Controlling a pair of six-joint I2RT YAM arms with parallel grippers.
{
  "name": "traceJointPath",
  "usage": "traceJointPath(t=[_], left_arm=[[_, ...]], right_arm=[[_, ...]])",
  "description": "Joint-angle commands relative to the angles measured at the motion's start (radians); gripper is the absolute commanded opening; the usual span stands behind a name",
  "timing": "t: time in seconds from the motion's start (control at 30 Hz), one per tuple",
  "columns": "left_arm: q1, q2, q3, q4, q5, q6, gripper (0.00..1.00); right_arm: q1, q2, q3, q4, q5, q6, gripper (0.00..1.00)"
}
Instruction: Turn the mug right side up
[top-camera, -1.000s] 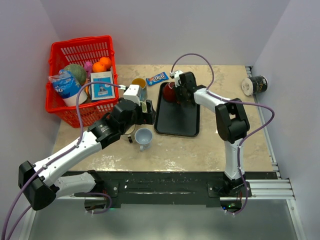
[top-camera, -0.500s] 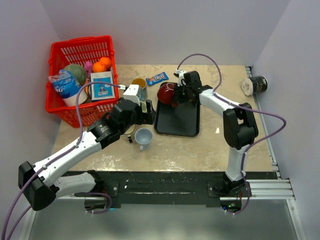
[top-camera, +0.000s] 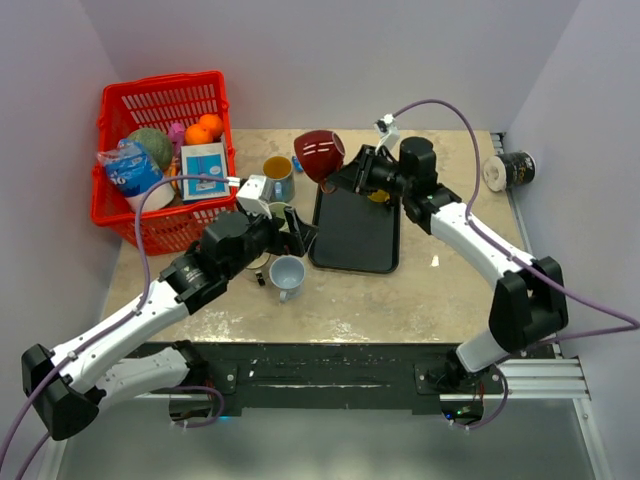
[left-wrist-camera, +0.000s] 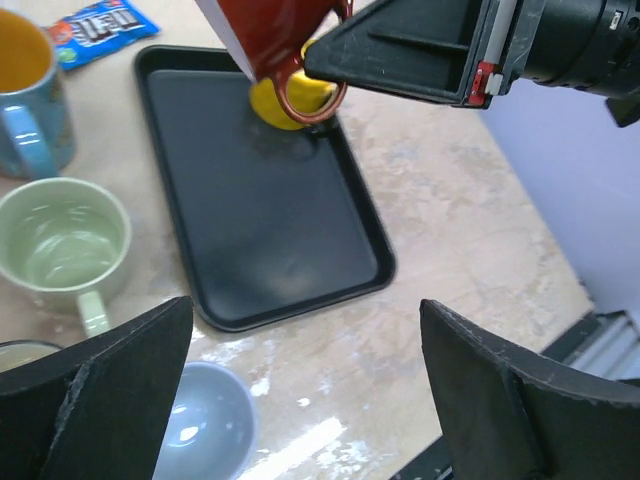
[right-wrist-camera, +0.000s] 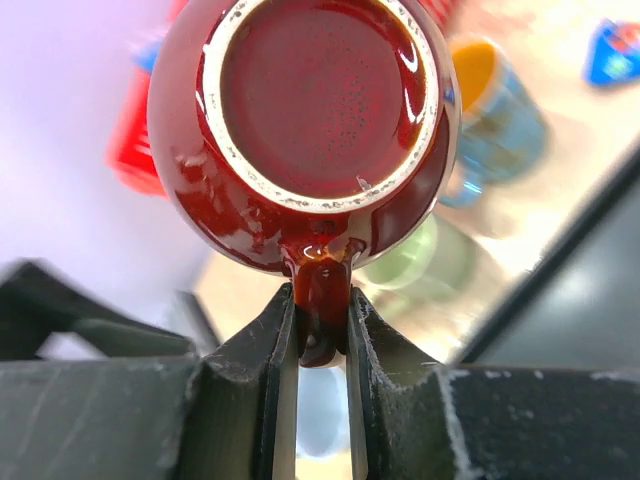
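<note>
Beige stone-patterned tabletop carries a black tray, a red basket and several cups. Above the tray's far left corner, the right pincer pinches the handle of the dark red mug, holding it in the air with its glazed base facing the wrist camera. The left pincer hovers spread wide near a pale green mug and a light blue cup.
</note>
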Motion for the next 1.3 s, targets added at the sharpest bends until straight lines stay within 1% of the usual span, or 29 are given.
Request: traceJointPath(t=[0.0, 0.07, 0.1, 0.13, 0.17, 0.23, 0.37, 0.43, 0.53, 0.63, 0.83, 1.0, 1.07, 1.1, 1.17, 1.27], left_arm=[[0.004, -0.065, -0.047, 0.283, 0.115, -0.045, 0.99], [0.005, -0.077, -0.067, 0.345, 0.150, -0.053, 0.99], [0.004, -0.083, -0.072, 0.401, 0.161, -0.056, 0.99], [0.005, -0.083, -0.075, 0.429, 0.208, -0.058, 0.99], [0.004, -0.082, -0.073, 0.476, 0.225, -0.061, 0.99], [0.004, -0.079, -0.066, 0.520, 0.271, -0.079, 0.99], [0.004, -0.076, -0.058, 0.628, 0.304, -0.133, 0.99], [0.005, -0.076, -0.050, 0.670, 0.305, -0.162, 0.99], [0.005, -0.079, -0.037, 0.708, 0.311, -0.177, 0.92], [0.004, -0.079, -0.029, 0.727, 0.336, -0.194, 0.84], [0.004, -0.068, -0.015, 0.761, 0.364, -0.230, 0.78], [0.004, -0.053, 0.013, 0.739, 0.371, -0.233, 0.68], [0.004, -0.046, 0.013, 0.744, 0.371, -0.239, 0.66], [0.004, -0.042, 0.014, 0.748, 0.373, -0.246, 0.62], [0.004, -0.033, 0.016, 0.757, 0.385, -0.257, 0.59], [0.004, -0.023, 0.014, 0.764, 0.400, -0.268, 0.57]], right_arm=[[0.030, -0.159, -0.004, 0.293, -0.046, 0.171, 0.00], [0.045, -0.214, -0.012, 0.316, -0.040, 0.198, 0.00], [0.051, -0.229, -0.014, 0.324, -0.039, 0.210, 0.00], [0.062, -0.243, -0.012, 0.327, -0.043, 0.215, 0.00], [0.069, -0.266, -0.011, 0.338, -0.054, 0.218, 0.00], [0.089, -0.291, -0.011, 0.362, -0.094, 0.223, 0.00], [0.123, -0.357, -0.024, 0.395, -0.094, 0.229, 0.00], [0.134, -0.384, -0.040, 0.422, -0.100, 0.258, 0.00], [0.137, -0.413, -0.061, 0.476, -0.108, 0.298, 0.00], [0.145, -0.433, -0.070, 0.479, -0.115, 0.301, 0.00], [0.157, -0.452, -0.081, 0.468, -0.140, 0.278, 0.00], [0.165, -0.467, -0.090, 0.461, -0.137, 0.263, 0.00], [0.169, -0.469, -0.092, 0.467, -0.137, 0.263, 0.00], [0.171, -0.470, -0.095, 0.467, -0.137, 0.266, 0.00], [0.172, -0.470, -0.096, 0.477, -0.140, 0.270, 0.00], [0.175, -0.472, -0.101, 0.490, -0.141, 0.286, 0.00]])
